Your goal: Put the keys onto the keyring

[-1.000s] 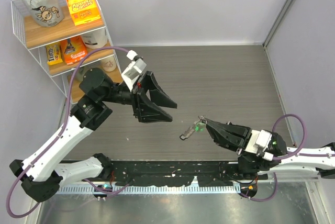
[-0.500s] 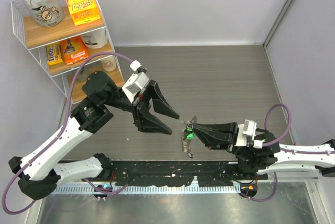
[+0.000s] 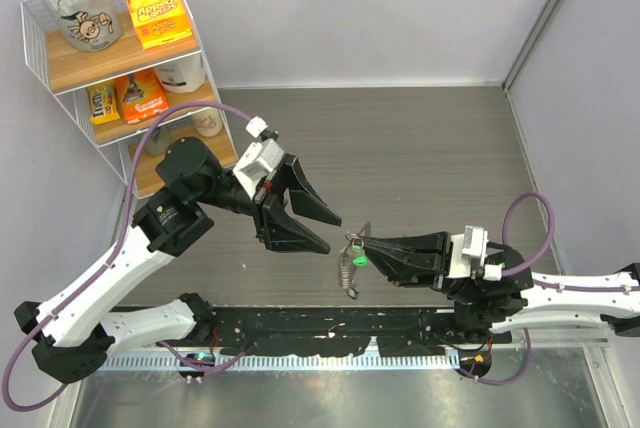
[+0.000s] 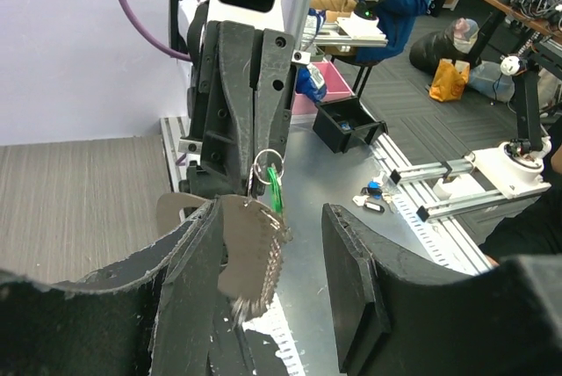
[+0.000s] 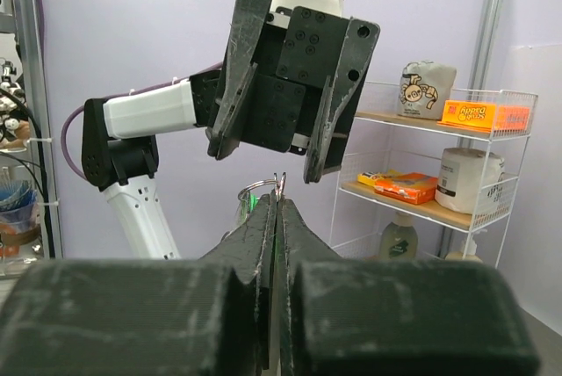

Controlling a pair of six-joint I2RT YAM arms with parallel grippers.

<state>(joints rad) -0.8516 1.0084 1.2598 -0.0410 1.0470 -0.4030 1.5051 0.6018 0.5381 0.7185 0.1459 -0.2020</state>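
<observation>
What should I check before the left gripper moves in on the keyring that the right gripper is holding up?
1. Right gripper shut on the keyring: ok.
2. Left gripper open, jaws spread wide: ok.
3. Keyring lifted off the table, chain dangling: ok.
4. Green key in view at the right gripper's tips: ok.
5. Keyring inside the left gripper's jaws: not ok, it sits just beyond them.
6. Green key already threaded on the keyring: ok.
</observation>
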